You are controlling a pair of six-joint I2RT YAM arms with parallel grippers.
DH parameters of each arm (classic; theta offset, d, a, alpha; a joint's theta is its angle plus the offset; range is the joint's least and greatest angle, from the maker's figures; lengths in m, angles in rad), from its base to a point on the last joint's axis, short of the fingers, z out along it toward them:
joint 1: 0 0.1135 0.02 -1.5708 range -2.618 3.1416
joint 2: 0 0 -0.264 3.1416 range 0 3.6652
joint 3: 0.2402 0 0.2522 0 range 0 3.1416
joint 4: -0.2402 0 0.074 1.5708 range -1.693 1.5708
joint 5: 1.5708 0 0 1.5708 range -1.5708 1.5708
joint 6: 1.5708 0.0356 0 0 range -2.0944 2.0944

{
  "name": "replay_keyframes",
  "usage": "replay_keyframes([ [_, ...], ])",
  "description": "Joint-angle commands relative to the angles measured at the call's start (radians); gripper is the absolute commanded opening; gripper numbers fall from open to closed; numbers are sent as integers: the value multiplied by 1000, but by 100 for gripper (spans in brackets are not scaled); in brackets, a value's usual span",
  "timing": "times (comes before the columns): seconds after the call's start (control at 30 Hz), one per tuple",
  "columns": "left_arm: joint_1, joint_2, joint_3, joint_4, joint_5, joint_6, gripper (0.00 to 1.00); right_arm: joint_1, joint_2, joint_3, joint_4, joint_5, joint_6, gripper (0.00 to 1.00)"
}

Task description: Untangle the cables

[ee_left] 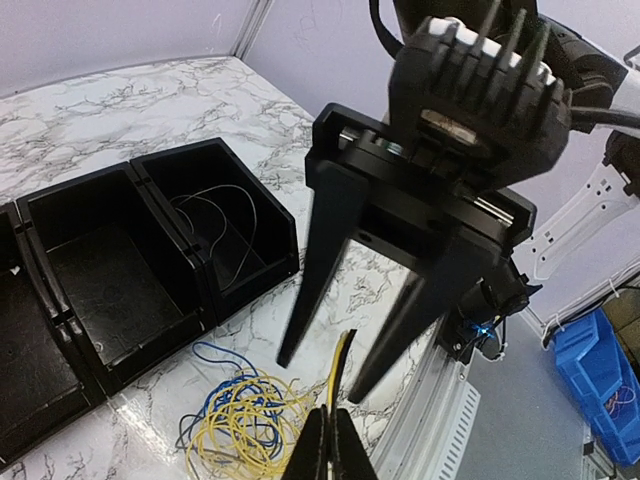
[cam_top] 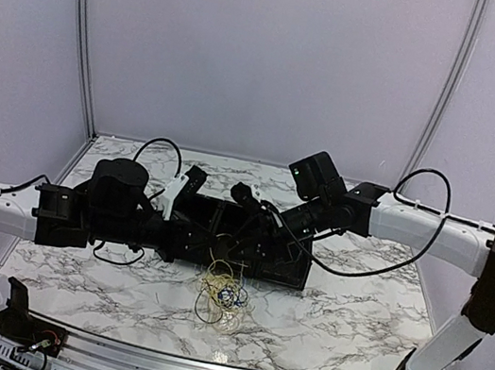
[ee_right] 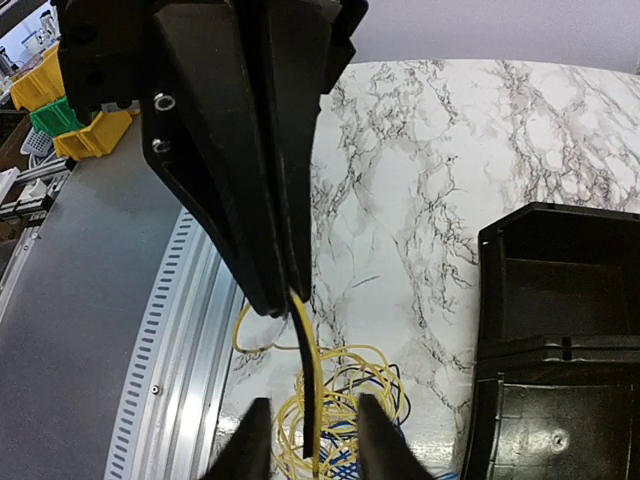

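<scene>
Cables (cam_top: 223,294) lie between tray (cam_top: 296,277) and table edge (cam_top: 155,330).

white arm links (cam_top: 427,226) are joined by black joints, black cables (cam_top: 425,171) looped alongside; the right gripper (ee_left: 320,380) is fitted with tapered black fingers (ee_left: 318,260).

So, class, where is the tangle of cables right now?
In the top view, the cables lie on the marble table, centrally, just in front of the black tray.
</scene>
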Motion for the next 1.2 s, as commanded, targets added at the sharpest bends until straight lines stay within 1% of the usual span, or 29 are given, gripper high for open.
replay_keyframes([
  [0.0, -2, -6, -23, 67, -34, 14, 16, 5, -10, 44, 3, 10, 41, 1],
  [0.07, -5, 12, -51, 106, -70, 11, 34, 5, -30, 56, 1, 13, 45, 0],
  [0.1, -9, 22, -73, 147, -86, 13, 40, 5, -41, 62, -1, 14, 45, 0],
  [0.13, -12, 30, -104, 211, -111, 16, 44, 6, -52, 67, -4, 14, 43, 0],
  [0.2, -21, 56, -173, 377, -147, 30, 47, 6, -68, 72, -9, 12, 44, 0],
  [0.27, -24, 103, -222, 548, -169, 32, 48, 6, -81, 64, -11, 8, 43, 0],
  [0.33, -27, 170, -225, 660, -167, 36, 47, 5, -88, 52, -9, 4, 48, 0],
  [0.4, -34, 244, -212, 725, -155, 37, 47, 4, -94, 41, -3, 2, 53, 0],
  [0.47, -42, 321, -200, 785, -144, 20, 44, 6, -102, 38, -1, -2, 54, 0],
  [0.6, -52, 490, -164, 874, -130, -36, 31, 4, -113, 73, -32, -34, 41, 0],
  [0.7, -60, 588, -166, 988, -126, -72, 22, 4, -123, 123, -65, -67, 32, 0],
  [0.77, -64, 650, -159, 1047, -110, -100, 19, 2, -129, 180, -104, -77, 21, 0],
  [0.83, -69, 704, -151, 1099, -98, -127, 18, -4, -134, 272, -137, -91, 23, 0],
  [0.97, -74, 792, -133, 1187, -61, -183, 14, -33, -128, 427, -180, -173, 50, 0],
  [1.07, -75, 840, -121, 1216, -52, -210, 11, -70, -112, 524, -173, -231, 82, 0],
  [1.17, -75, 868, -112, 1217, -41, -221, 10, -114, -91, 661, -176, -279, 99, 0],
])
